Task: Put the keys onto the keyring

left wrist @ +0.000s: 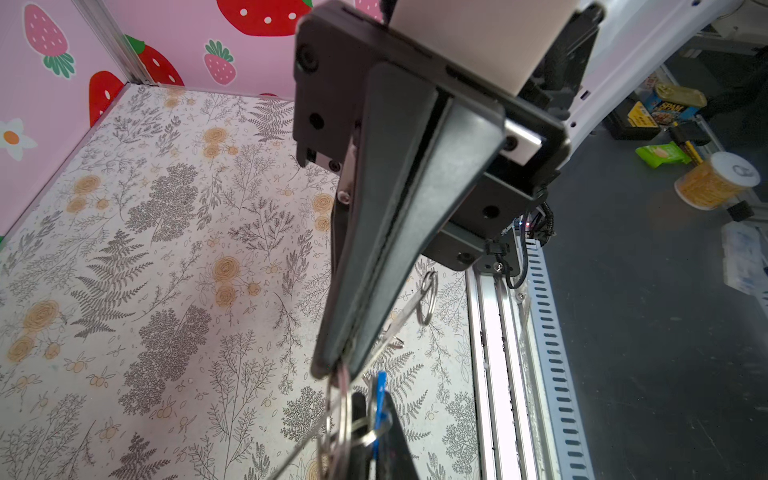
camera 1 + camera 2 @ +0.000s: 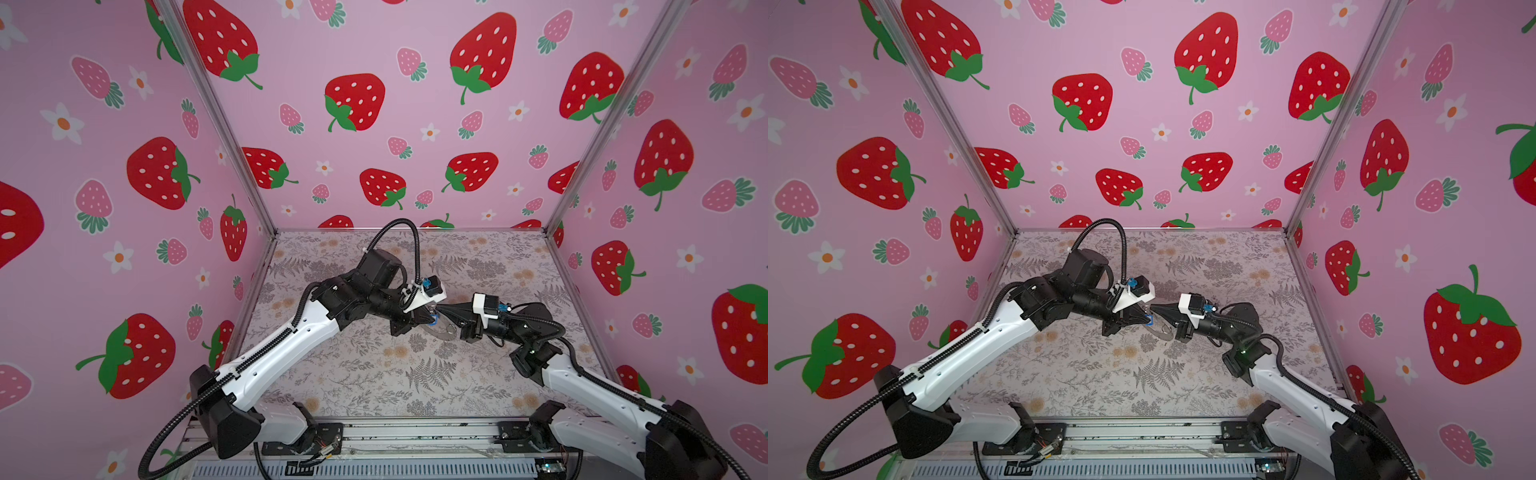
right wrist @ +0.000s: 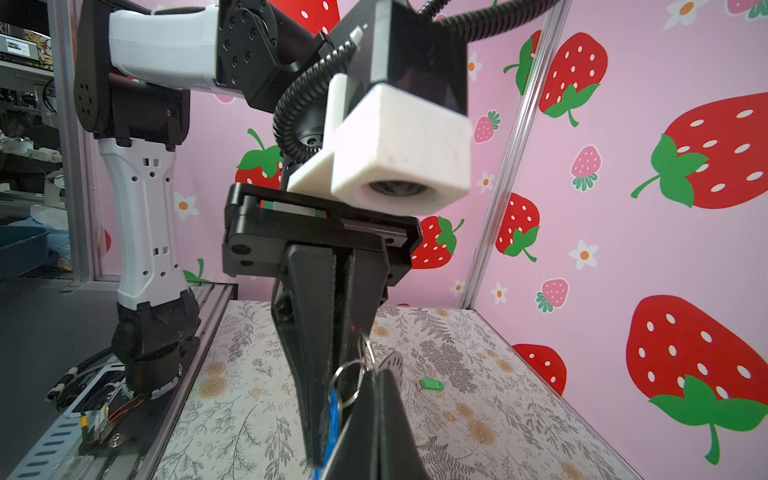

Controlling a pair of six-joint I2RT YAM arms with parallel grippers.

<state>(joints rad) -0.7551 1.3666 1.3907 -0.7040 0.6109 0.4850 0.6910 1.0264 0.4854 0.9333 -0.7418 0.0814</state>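
Above the middle of the surface, nearest its front edge of the task's things, the keyring hangs between the two arms, its grey band dipping below their tips. Just behind it the blue key sits at the tip of the left pincer, whose jaws are held slightly apart. Ring metal shows right under them, but blur hides exactly what they pinch. The right pincer is fully closed, tip to tip with the left one. What it holds cannot be told either, nor whether the blue key is already threaded. The step in hand looks like working that key onto the ring. One pincer should therefore hold the ring rigid while the other makes small, slow moves along the wire, with no tugging that could spring it free. Farther back, the green key lies loose on the surface toward the back-left corner, well apart from both pincers.
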